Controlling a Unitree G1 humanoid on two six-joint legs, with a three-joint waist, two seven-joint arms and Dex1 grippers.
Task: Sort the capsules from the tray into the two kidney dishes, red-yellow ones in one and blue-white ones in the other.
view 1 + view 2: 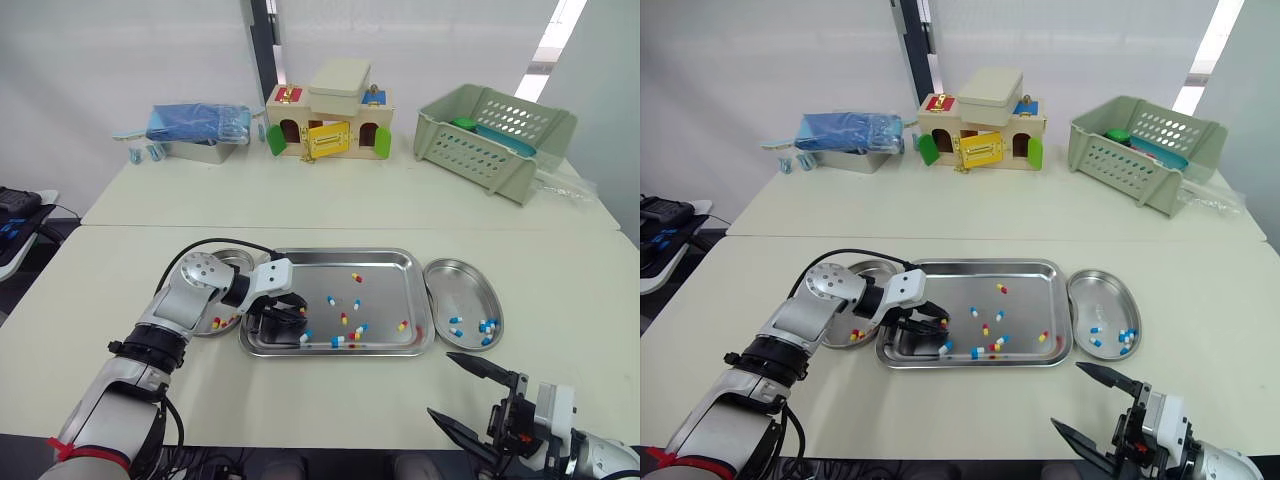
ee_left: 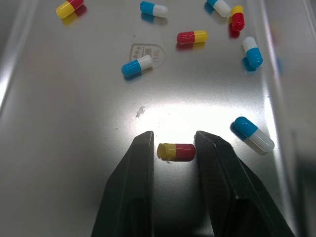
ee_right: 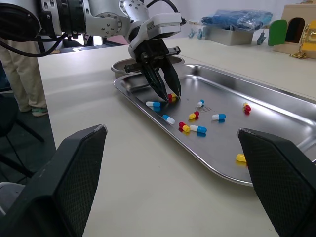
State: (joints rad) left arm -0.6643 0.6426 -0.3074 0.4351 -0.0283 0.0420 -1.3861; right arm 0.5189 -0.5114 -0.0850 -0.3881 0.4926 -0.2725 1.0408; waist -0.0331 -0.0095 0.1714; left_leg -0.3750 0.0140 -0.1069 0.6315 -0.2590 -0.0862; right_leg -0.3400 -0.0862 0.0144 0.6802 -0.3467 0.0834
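Observation:
A steel tray lies mid-table with several red-yellow and blue-white capsules scattered in it. My left gripper reaches into the tray's near-left corner. In the left wrist view its fingers are closing in on both ends of a red-yellow capsule that rests on the tray floor. A blue-white capsule lies close beside it. The left kidney dish holds red-yellow capsules; the right kidney dish holds blue-white ones. My right gripper hangs open over the table's near right edge, empty.
On the far table stand a wooden toy house, a green slotted basket and a metal box with a blue bag. A person's legs show beyond the table's left side in the right wrist view.

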